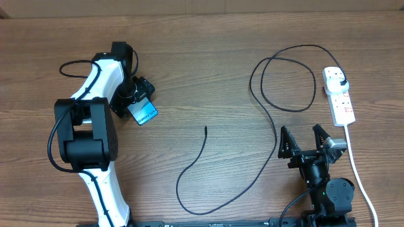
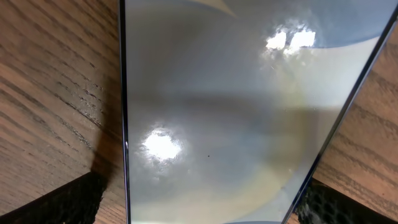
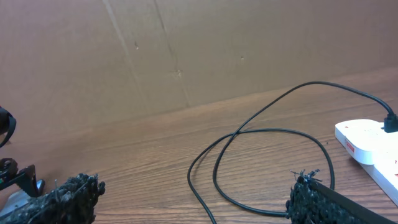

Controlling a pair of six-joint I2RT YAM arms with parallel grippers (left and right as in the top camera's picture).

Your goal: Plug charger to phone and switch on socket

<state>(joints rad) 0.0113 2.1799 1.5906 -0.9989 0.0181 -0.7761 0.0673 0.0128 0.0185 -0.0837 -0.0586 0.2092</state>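
The phone lies flat at the left of the table, its light-blue screen up. My left gripper is open and low over it. In the left wrist view the phone fills the frame, and the left gripper has one dark finger on each side of it. The charger, a thin black cable, loops across the table. Its tip lies free mid-table and its black plug sits in the white socket. My right gripper stands open and empty beside the cable, left of the socket.
The socket's thick white cord runs down the right side, past the right arm's base. A brown cardboard wall stands behind the table. The cable's long lower loop lies near the front edge.
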